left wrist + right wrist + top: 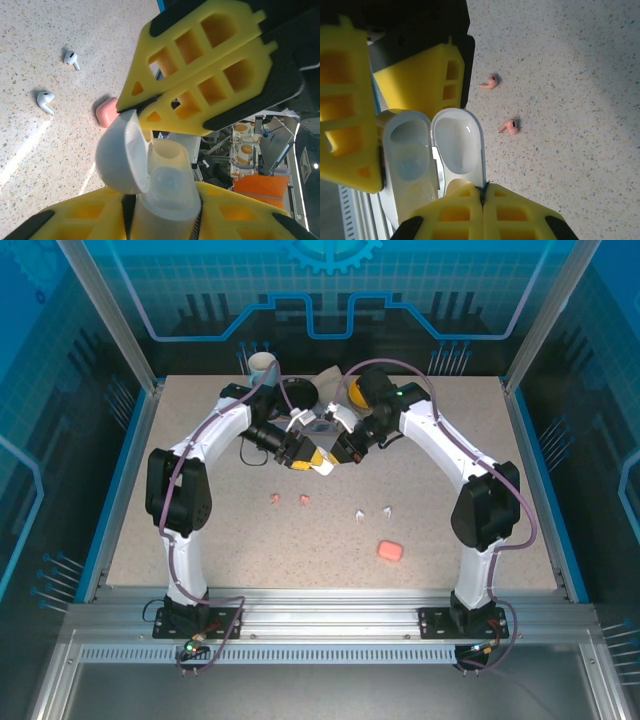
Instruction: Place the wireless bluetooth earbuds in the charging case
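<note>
Pink earbuds (510, 126): two, lying loose on the tabletop (250, 550), near each other, left of centre in the top view. Neither touches a claw or a case.

White earbuds (45, 100): two, also loose on the tabletop, side by side and apart, right of the pink pair in the top view.

White charging case (410, 150): held off the tabletop, above and behind the earbuds, where the two arms meet. Its lid (457, 145) is swung open, so the hollow of the lid and the hollow of the body lie side by side, both facing the right wrist camera.

Left claw (300, 460): narrow, its yellow fingers (75, 215) closed on the body of the white charging case.

Right claw (482, 192): fingers pressed together with no gap between them. Their tips meet the free edge of the open lid. Whether that edge is pinched between them or only touched cannot be told.

Pink case (390, 550): closed, flat on the tabletop, nearer the arm bases than the white earbuds and to the right. Well apart from both claws.

Cup (262, 365): at the far edge of the tabletop, behind the left arm.
</note>
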